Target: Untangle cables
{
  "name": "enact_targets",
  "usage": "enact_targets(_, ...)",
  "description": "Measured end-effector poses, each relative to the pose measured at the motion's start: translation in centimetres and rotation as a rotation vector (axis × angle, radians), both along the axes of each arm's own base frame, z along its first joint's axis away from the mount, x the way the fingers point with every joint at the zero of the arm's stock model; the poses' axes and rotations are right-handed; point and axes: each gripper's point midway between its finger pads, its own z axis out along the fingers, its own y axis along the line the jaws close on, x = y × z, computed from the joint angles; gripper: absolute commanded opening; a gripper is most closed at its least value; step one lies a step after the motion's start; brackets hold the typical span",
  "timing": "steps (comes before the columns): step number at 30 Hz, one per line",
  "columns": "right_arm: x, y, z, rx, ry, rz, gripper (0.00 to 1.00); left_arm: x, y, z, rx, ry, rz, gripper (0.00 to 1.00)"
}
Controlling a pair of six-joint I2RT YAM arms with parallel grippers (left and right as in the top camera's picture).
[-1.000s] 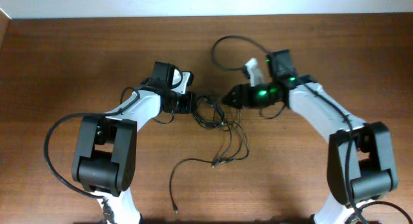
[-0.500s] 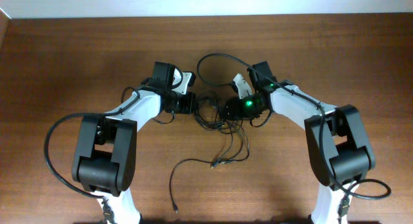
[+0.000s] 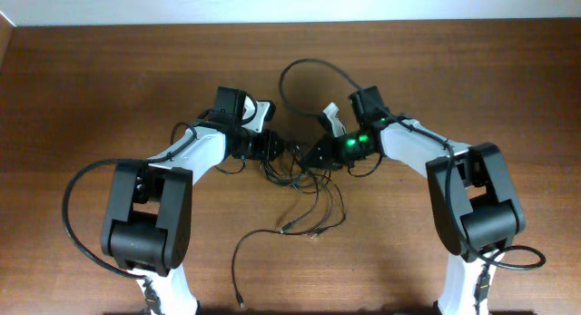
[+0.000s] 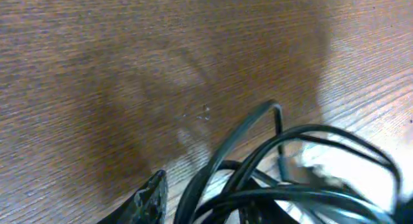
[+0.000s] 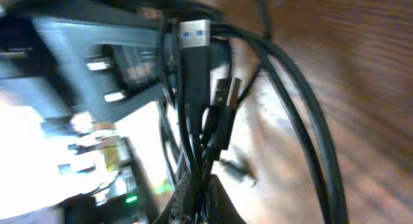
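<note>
The cables [image 3: 309,179] form a thin black tangle on the wooden table between my two grippers. One strand [image 3: 241,270] trails toward the near edge. My right gripper [image 3: 311,157] is at the tangle's right side, shut on a bundle of strands [image 5: 193,140]. A silvery plug [image 5: 193,33] and a dark plug [image 5: 222,95] stand just beyond its tips [image 5: 197,185]. My left gripper [image 3: 275,150] is at the tangle's left side with jaws apart. Both fingertips show, beside the cable loops [image 4: 271,179].
Thicker black arm cables hang off both arms: one loops at the left [image 3: 77,197], another at the lower right [image 3: 517,256]. The table's far edge [image 3: 290,23] meets a pale wall. Bare wood [image 3: 109,79] lies on both sides of the arms.
My right gripper moved left into the tangle and shut on strands. The left gripper's jaws came apart. The right arm's far loop and the lower strands shifted slightly left.
</note>
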Motion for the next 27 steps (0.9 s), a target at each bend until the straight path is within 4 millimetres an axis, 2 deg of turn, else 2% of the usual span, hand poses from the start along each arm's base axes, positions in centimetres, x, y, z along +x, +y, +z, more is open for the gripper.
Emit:
enact_targets(2, 0.1, -0.5, 1.5, 0.097, 0.008, 0.010, 0.04, 0.0, 0.0, 0.0, 0.000, 0.003, 0.006, 0.18)
enact_targets(5, -0.1, -1.2, 2.8, 0.171, 0.012, 0.025, 0.04, 0.0, -0.2, -0.1, -0.003, 0.042, 0.076, 0.02)
enact_targets(6, -0.5, -1.2, 3.2, 0.192, 0.019, 0.041, 0.04, 0.1, -0.2, -0.4, 0.009, 0.067, 0.132, 0.01)
enact_targets(8, -1.8, -1.3, 4.1, 0.213, 0.040, 0.066, 0.04, 0.8, 1.3, -0.9, 0.051, 0.100, 0.282, 0.01)
enact_targets(12, -4.1, -1.9, 4.3, 0.186, 0.089, 0.102, 0.04, 2.0, 4.0, -1.3, 0.089, 0.138, 0.548, 0.06)
enact_targets(16, -4.6, -2.2, 3.9, 0.166, 0.051, 0.129, 0.04, 2.6, 5.3, -1.3, 0.082, 0.163, 0.698, 0.06)
enact_targets(17, -4.7, -2.3, 3.7, 0.148, 0.049, 0.132, 0.07, 2.6, 5.4, -1.3, 0.077, 0.170, 0.721, 0.06)
enact_targets(19, -4.8, -2.8, 2.5, 0.067, 0.068, 0.126, 0.19, 2.6, 5.5, -1.3, 0.060, 0.190, 0.770, 0.03)
enact_targets(22, -4.5, -3.9, 0.3, -0.081, 0.089, 0.096, 0.51, 2.6, 5.4, -1.3, 0.045, 0.205, 0.801, 0.00)
enact_targets(24, -3.7, -4.2, -0.4, -0.126, 0.081, 0.067, 0.61, 2.6, 5.1, -1.2, 0.042, 0.201, 0.770, 0.00)
enact_targets(27, -2.1, -4.0, -0.6, -0.137, 0.020, 0.038, 0.67, 2.3, 4.3, -1.1, 0.043, 0.174, 0.621, 0.02)
